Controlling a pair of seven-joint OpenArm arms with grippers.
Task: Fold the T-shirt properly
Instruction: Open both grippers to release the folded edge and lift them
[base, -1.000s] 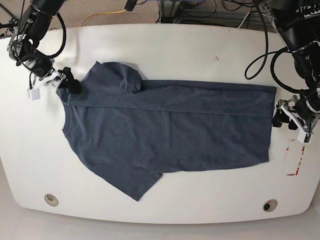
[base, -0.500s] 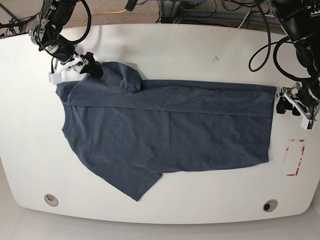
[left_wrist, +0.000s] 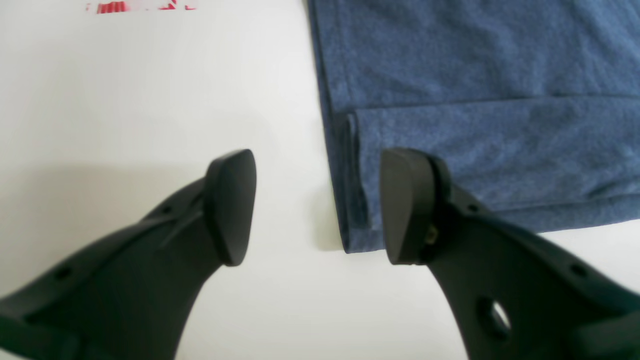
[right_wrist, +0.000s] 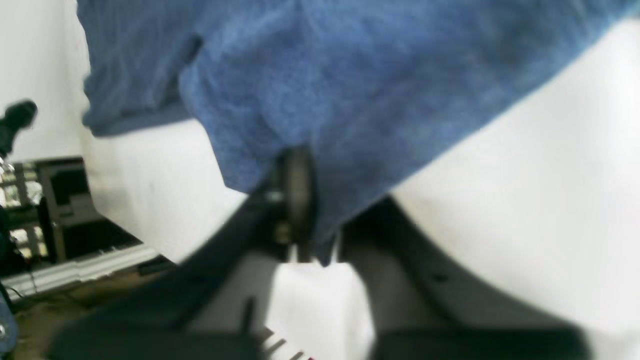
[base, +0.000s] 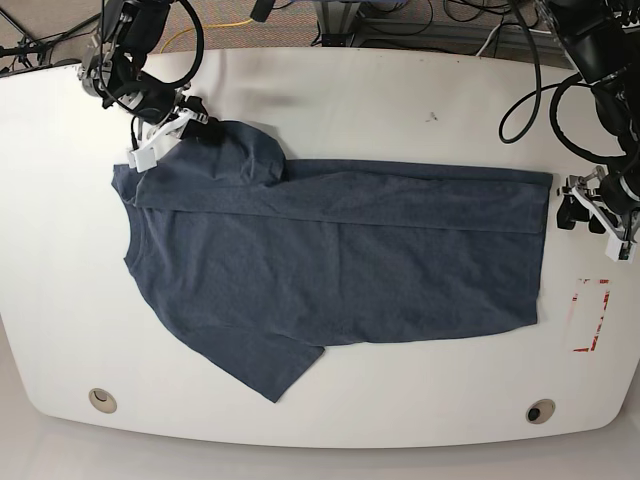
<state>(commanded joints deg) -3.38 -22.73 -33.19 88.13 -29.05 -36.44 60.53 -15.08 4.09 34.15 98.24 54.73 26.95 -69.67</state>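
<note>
The right gripper's (right_wrist: 300, 200) fingers were pressed together on a bunch of blue fabric, pinching the edge of the T-shirt (base: 340, 260) at its far sleeve; in the right wrist view the cloth draped over the fingertips and hid most of them, and the picture was blurred. In the base view that gripper (base: 195, 125) sat at the upper left of the garment, where the sleeve lay doubled over onto the body.

The left gripper's (left_wrist: 317, 205) fingers stood spread wide, holding nothing. One dark fingertip (left_wrist: 230, 205) hung over bare table, the other (left_wrist: 405, 205) over the corner of the shirt's hem (left_wrist: 352, 190), where a folded-over strip of cloth made a double layer. In the base view this gripper (base: 592, 208) was just beside the hem end of the shirt, at the table's right.

The T-shirt lay flat across the middle of the white table (base: 400, 90), neck end to the left and hem to the right, its far long edge folded over toward the centre and its near sleeve spread out. A red-and-white mark (base: 588, 315) lay on the table near the hem.
</note>
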